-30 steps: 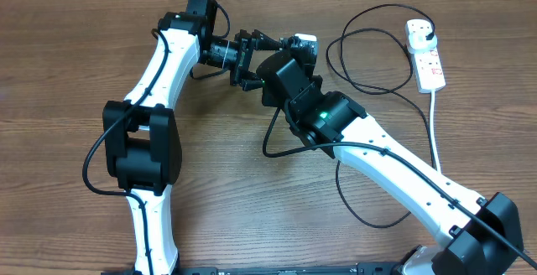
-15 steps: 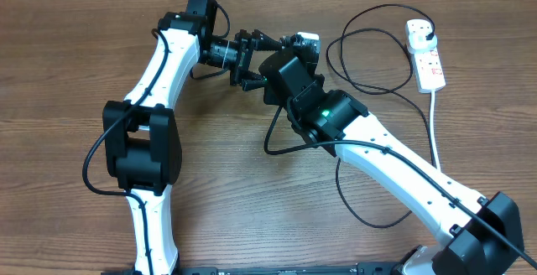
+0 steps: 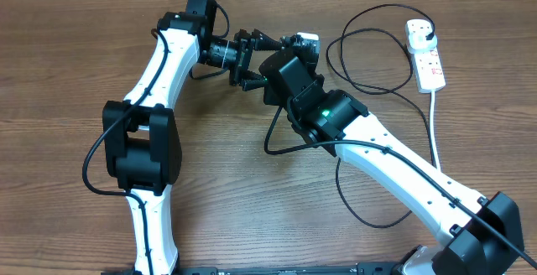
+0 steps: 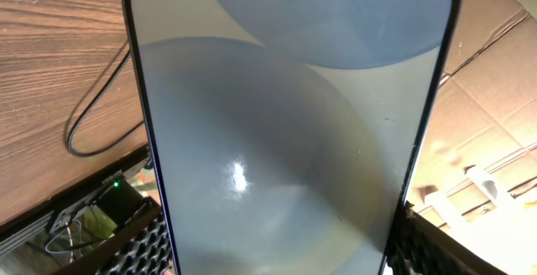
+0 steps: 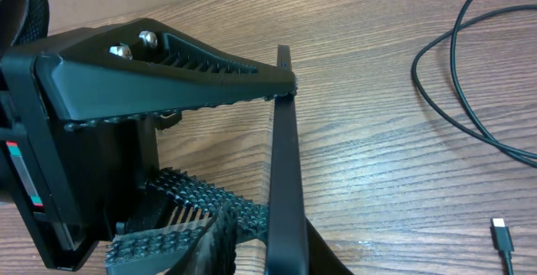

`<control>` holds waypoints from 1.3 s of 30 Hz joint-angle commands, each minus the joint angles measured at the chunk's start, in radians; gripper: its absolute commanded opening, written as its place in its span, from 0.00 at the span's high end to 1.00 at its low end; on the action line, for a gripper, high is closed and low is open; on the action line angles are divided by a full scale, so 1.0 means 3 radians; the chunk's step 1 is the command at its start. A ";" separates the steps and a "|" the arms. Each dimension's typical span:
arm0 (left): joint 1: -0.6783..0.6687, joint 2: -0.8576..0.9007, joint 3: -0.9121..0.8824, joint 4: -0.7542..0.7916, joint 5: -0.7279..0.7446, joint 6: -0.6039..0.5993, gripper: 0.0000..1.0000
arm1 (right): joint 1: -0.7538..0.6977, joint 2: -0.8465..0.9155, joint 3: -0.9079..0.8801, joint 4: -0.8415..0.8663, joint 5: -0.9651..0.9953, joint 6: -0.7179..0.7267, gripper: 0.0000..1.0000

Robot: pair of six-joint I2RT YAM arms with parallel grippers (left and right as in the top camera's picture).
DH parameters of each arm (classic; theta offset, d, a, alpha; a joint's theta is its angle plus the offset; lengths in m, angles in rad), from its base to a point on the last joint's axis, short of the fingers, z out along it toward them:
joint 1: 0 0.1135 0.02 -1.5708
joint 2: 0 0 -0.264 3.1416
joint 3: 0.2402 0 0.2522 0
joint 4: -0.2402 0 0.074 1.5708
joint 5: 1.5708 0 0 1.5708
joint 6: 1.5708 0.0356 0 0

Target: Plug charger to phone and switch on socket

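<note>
The phone (image 4: 289,132) fills the left wrist view with a grey-blue screen, held upright off the table between my left gripper's (image 4: 277,254) jaws. In the right wrist view the phone (image 5: 284,166) is edge-on, and my right gripper (image 5: 281,229) is closing on its lower part. In the overhead view the two grippers, left (image 3: 250,57) and right (image 3: 289,55), meet at the top centre and hide the phone. The charger cable (image 3: 369,53) loops on the table, its connector tip (image 5: 502,235) lying loose. Its white plug (image 3: 422,30) sits in the white socket strip (image 3: 430,64).
The strip's thick white lead (image 3: 436,132) runs down the right side of the wooden table (image 3: 67,74). More black cable (image 3: 352,204) curls under my right arm. The left gripper's finger (image 5: 168,65) crosses the right wrist view. Cardboard lies along the table's far edge.
My right arm shifted very slightly a second ago and the cable loop under it moved a little. Only my right gripper's fingers have moved in the last half second.
</note>
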 commanded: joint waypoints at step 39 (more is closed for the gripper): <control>0.0120 -0.0057 0.0123 0.0252 -0.0161 0.0745 0.00 | -0.0099 -0.0025 0.0238 -0.0281 0.0327 0.0120 0.96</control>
